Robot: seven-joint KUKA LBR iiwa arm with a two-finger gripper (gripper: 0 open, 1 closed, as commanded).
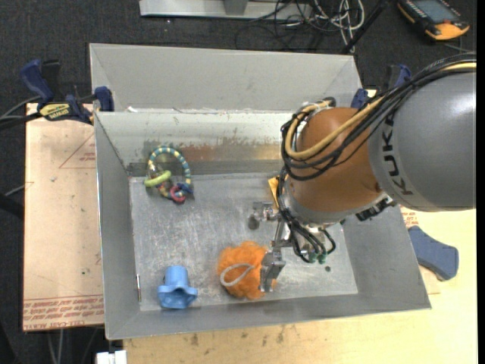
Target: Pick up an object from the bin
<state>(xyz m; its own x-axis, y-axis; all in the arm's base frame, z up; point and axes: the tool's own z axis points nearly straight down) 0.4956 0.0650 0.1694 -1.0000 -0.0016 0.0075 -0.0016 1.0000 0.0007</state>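
**ORANGE MESH PUFF: POSITION AND STATE**

The orange mesh puff lies on the floor of the bin, about midway across, near the wall closest to the camera. It is rounded, crumpled and soft. A white cord loop rests on it. Its right edge touches my pincer.

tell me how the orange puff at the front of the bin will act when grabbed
The orange puff looks like bunched mesh, so it probably squashes and flops rather than holding its shape. It likely weighs little for its bulk. Its white loop may snag or dangle.
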